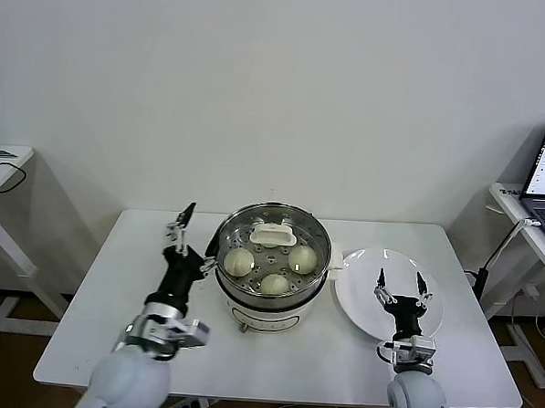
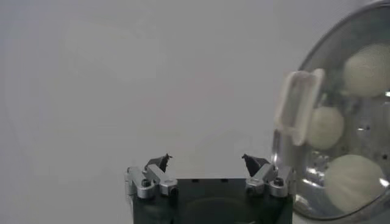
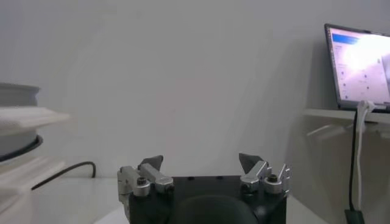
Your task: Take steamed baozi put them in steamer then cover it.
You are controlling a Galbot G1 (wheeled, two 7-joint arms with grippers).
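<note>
Open left gripper (image 1: 182, 228) beside covered steamer (image 1: 269, 300)

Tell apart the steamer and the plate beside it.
The shiny round stainless-steel steamer is deep, holds cream-white buns and wears a clear glass lid. The flat round white plate is shallow, bare and uncovered. Both sit on the white table.

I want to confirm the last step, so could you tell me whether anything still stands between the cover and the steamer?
Nothing visible does: the cover already sits on the steamer, over the baozi.
</note>
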